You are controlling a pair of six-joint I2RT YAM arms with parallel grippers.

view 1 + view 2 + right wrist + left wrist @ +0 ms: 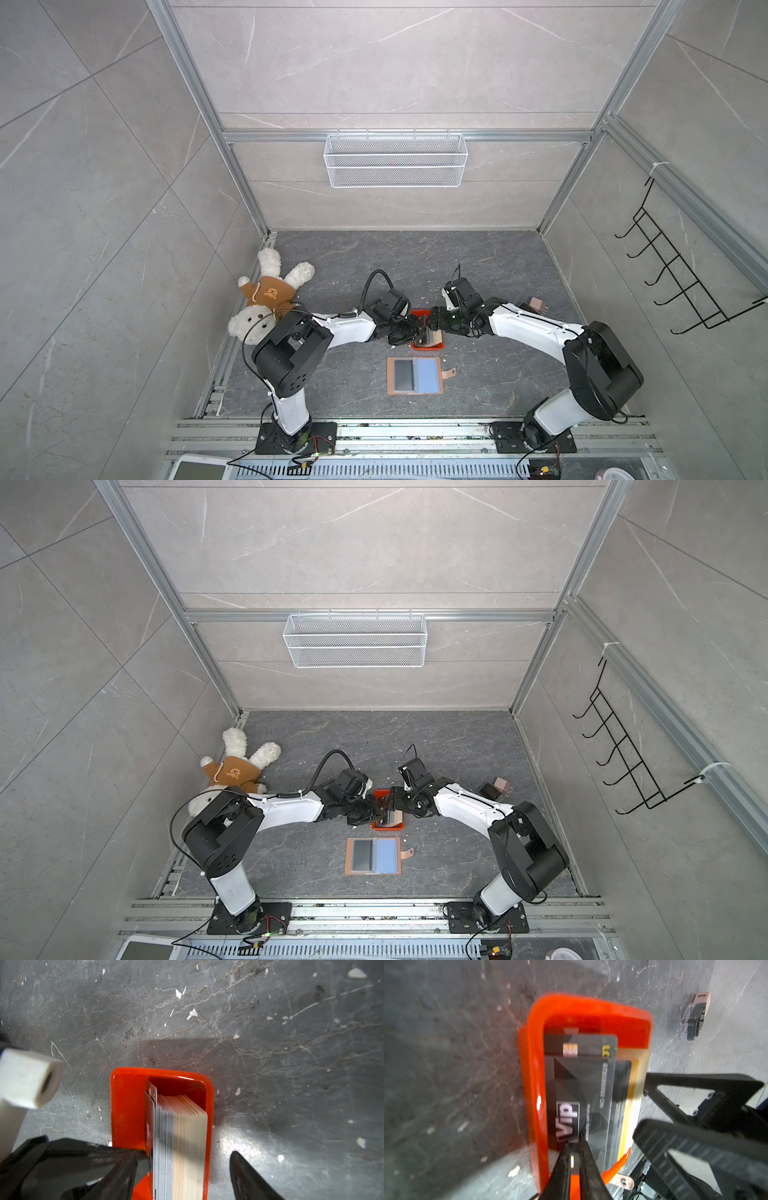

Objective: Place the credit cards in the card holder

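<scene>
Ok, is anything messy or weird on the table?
Yes. A teddy bear lies flopped at the left edge of the dark table, and little white crumbs are scattered over it. One black card sticks out from the stack in the red tray, touched by the left gripper.

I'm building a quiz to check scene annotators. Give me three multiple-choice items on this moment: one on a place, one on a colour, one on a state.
1. Where is the card holder?
A) flat on the table, on the robot's side of the tray
B) inside the tray
C) leaning on the tray

2. What colour is the tray?
A) blue
B) orange-red
C) white

3. The left gripper is:
A) wide open
B) shut on the card holder
C) shut, its tips against a black VIP card

Key:
1 A, both top views show it lying open, apart from the tray.
2 B, its rim is plain in both wrist views.
3 C, the left wrist view shows its closed fingertips against that card.
</scene>
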